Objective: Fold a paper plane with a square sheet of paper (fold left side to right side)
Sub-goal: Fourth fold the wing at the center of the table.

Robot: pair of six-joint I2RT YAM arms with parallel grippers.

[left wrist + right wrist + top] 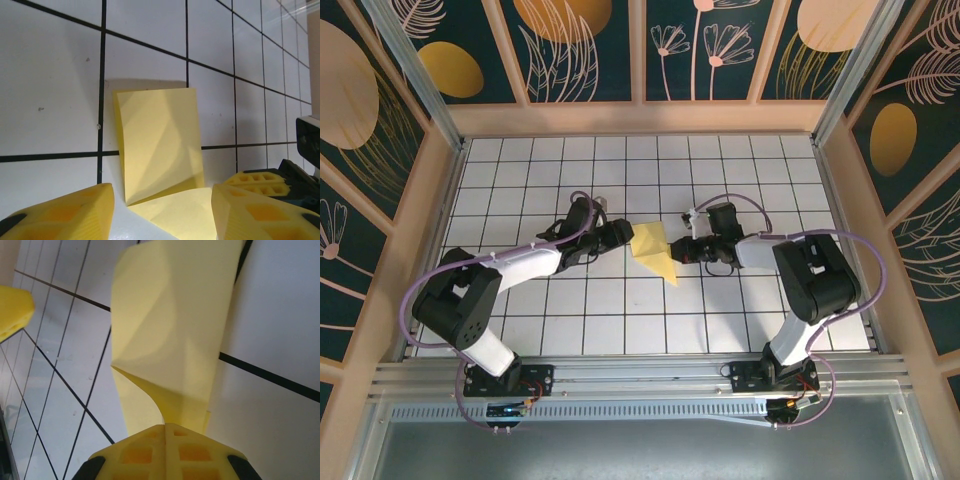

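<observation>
Right wrist: one square sheet of paper (170,340) pinched in right jaws.

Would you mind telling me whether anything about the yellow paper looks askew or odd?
Yes: the sheet of paper is not lying flat. One flap stands up off the table, bowed and faintly dented, pinched at its edge by the shut right gripper. The open left gripper straddles its other end.

White grid table (620,310) bears creased yellow paper (658,256)
</observation>
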